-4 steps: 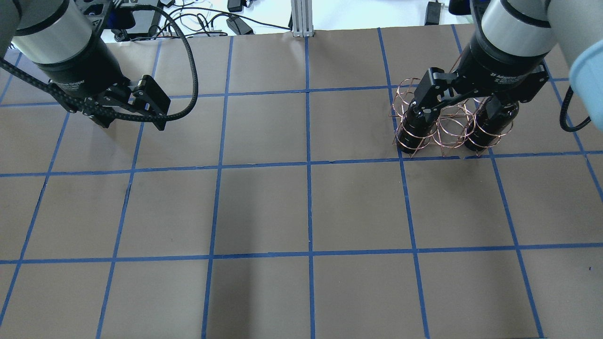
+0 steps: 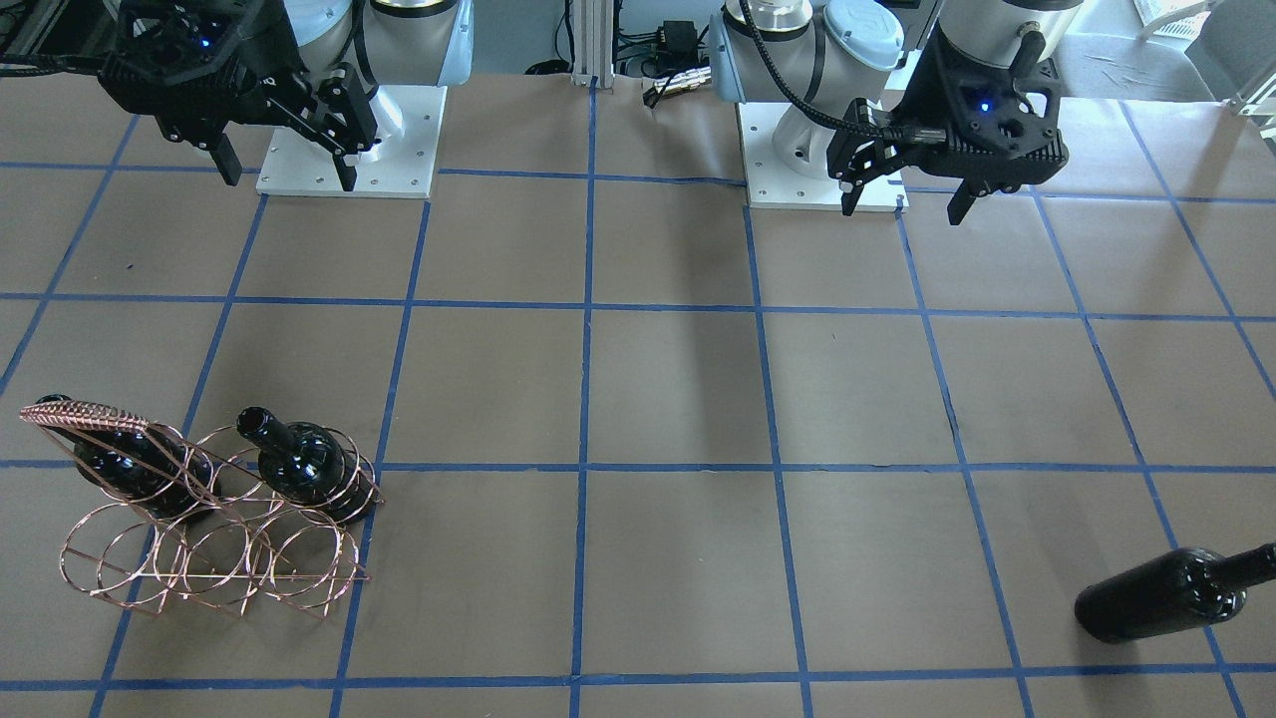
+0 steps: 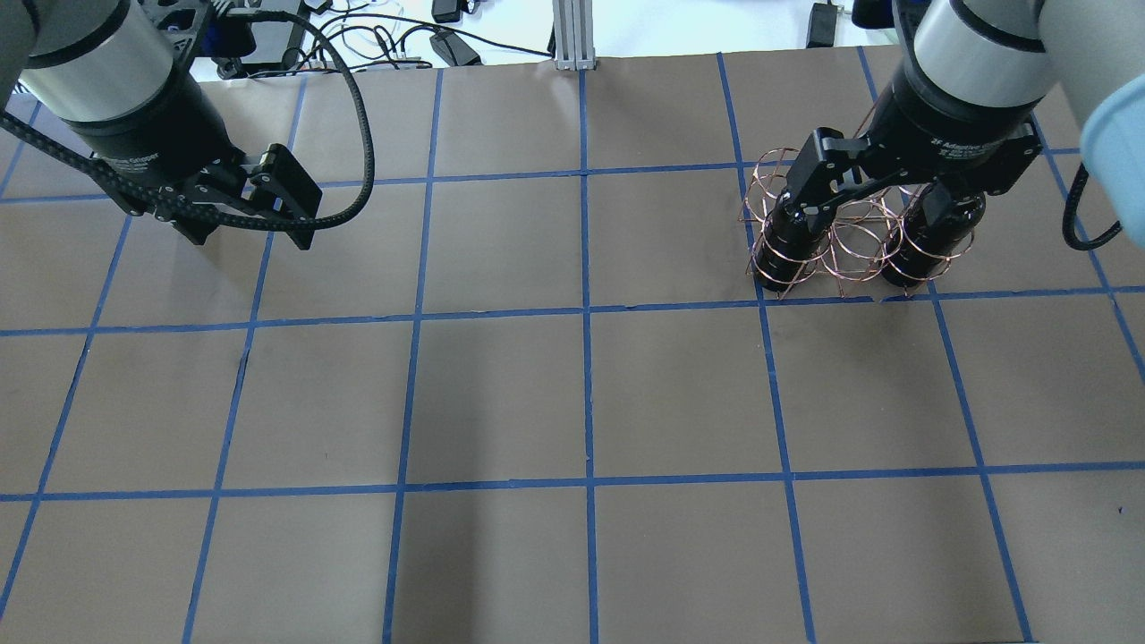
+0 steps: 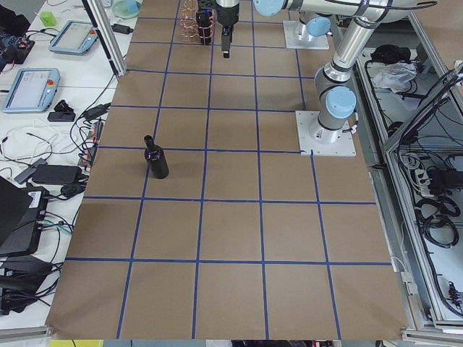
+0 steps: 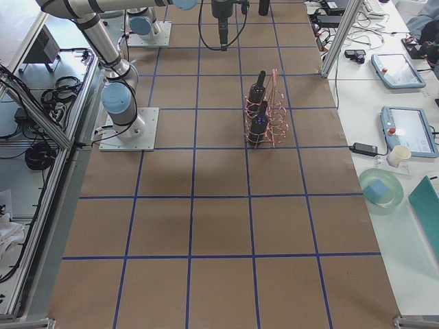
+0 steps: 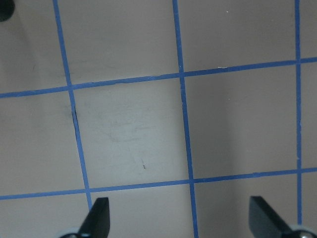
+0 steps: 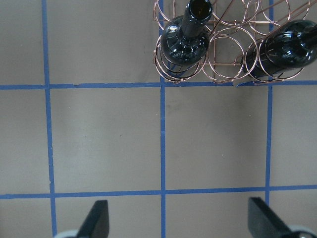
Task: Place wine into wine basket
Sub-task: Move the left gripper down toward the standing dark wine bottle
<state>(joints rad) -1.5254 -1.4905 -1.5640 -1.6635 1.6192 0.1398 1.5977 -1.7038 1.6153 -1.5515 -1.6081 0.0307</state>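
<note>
The copper wire wine basket [image 2: 209,538] stands on the table, and it also shows in the overhead view [image 3: 845,241]. Two dark wine bottles [image 2: 304,469] [image 2: 130,464] stand upright in it; the right wrist view shows them from above [image 7: 185,42] [image 7: 287,49]. A third wine bottle [image 2: 1161,598] stands alone, far from the basket, on the left arm's side [image 4: 156,163]. My right gripper [image 3: 872,210] is open and empty, high above the table near the basket, with its fingers [image 7: 99,218] apart. My left gripper [image 3: 252,234] is open and empty over bare table [image 6: 181,223].
The brown table [image 3: 581,402] is marked with a blue tape grid. The white arm bases [image 2: 349,140] [image 2: 817,150] stand at the robot's edge. Cables and devices [image 3: 376,40] lie beyond the far edge.
My left gripper has hardly moved in the overhead view. The right gripper, the basket and the bottles in it have not visibly moved.
</note>
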